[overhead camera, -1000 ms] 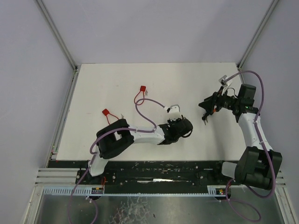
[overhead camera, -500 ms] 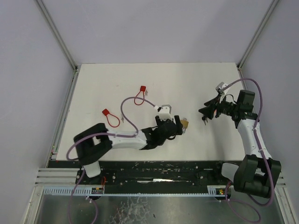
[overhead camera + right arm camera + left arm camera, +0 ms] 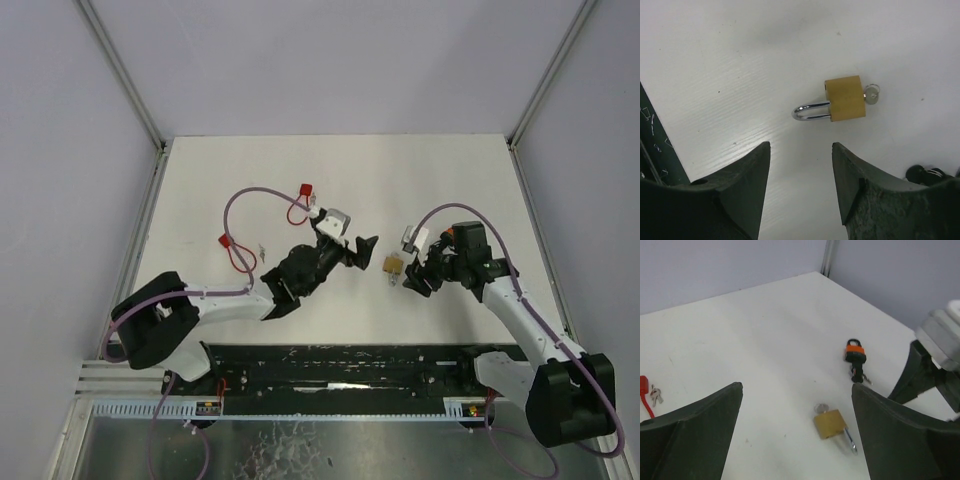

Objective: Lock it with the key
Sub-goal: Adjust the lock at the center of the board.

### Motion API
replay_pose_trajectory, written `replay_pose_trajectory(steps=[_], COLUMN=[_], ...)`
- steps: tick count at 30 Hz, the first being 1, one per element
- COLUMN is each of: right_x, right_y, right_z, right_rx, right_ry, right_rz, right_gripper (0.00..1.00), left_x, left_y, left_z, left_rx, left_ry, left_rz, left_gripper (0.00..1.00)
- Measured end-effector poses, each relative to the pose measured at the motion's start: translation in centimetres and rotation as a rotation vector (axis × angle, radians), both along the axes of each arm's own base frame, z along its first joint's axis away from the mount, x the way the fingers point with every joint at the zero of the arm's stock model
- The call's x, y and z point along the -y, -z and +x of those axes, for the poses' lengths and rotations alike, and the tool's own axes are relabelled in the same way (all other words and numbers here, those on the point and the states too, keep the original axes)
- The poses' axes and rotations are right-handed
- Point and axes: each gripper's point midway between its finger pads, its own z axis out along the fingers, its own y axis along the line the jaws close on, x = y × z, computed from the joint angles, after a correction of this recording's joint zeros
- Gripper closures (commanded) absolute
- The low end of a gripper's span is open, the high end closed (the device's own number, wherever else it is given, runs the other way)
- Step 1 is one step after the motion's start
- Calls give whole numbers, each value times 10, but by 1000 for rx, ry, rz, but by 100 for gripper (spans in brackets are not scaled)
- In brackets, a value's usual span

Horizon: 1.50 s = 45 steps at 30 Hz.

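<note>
A brass padlock [image 3: 394,265] lies flat on the white table between my two grippers. A silver key [image 3: 821,408] sticks in its base, and its shackle [image 3: 810,111] points the opposite way. My left gripper [image 3: 797,390] is open just left of the padlock [image 3: 830,423], with nothing between its fingers. My right gripper [image 3: 801,147] is open too, hovering close to the right of the padlock [image 3: 845,98] and empty. In the top view the left gripper [image 3: 358,250] and the right gripper [image 3: 410,280] face each other across the lock.
An orange-and-black padlock [image 3: 855,352] with keys lies beyond the brass one, near my right arm [image 3: 935,360]. Two red locks with cables [image 3: 305,192] [image 3: 228,240] lie on the left half of the table. The table's black front rail [image 3: 340,360] runs along the near edge.
My left gripper opened, let go of the brass padlock and drew back to the left. My right arm swung in from the far right toward the padlock.
</note>
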Motion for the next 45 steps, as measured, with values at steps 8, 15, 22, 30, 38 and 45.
replay_pose_trajectory(steps=[8, 15, 22, 30, 38, 45], right_x=[-18, -31, -19, 17, 43, 36], right_y=[32, 57, 72, 56, 47, 38], right_z=[4, 16, 26, 54, 63, 64], right_rx=[-81, -123, -132, 8, -7, 2], right_ry=[66, 150, 231, 351, 441, 312], right_rz=[-62, -134, -233, -322, -270, -217], right_gripper=[42, 46, 68, 67, 45, 42], left_x=[-20, -22, -23, -22, -21, -22], left_y=[17, -6, -9, -8, -7, -2], left_z=[-18, -20, -20, -21, -23, -26], left_rx=[61, 118, 127, 128, 129, 128], left_ry=[37, 33, 33, 40, 53, 63], left_rz=[16, -55, -66, -64, -61, -51], left_gripper=[11, 11, 11, 11, 11, 11])
